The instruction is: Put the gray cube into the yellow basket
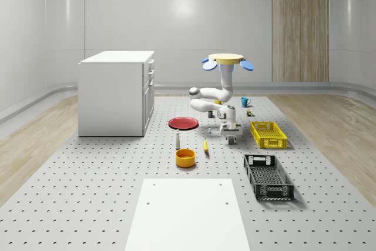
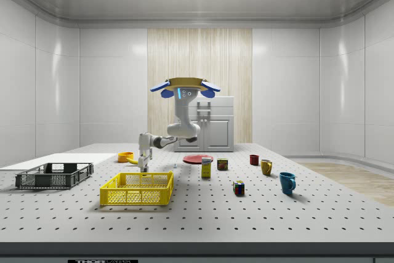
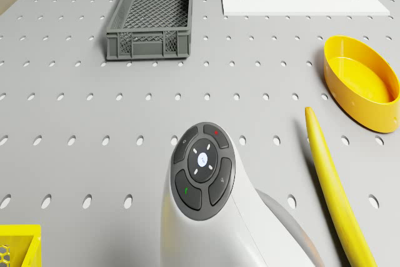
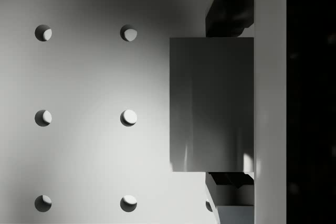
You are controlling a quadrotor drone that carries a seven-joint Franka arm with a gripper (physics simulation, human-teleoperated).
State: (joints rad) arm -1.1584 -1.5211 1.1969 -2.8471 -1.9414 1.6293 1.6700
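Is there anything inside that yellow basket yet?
No. In the side view the yellow basket sits on the table with nothing showing through its mesh walls, and the gripper hangs behind it.

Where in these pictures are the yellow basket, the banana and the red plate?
yellow basket (image 1: 268,134): whole-scene view, on its mesh floor.
banana (image 3: 330,182): drone view, mid-length on its yellow skin.
red plate (image 1: 183,123): whole-scene view, centre of its flat face.
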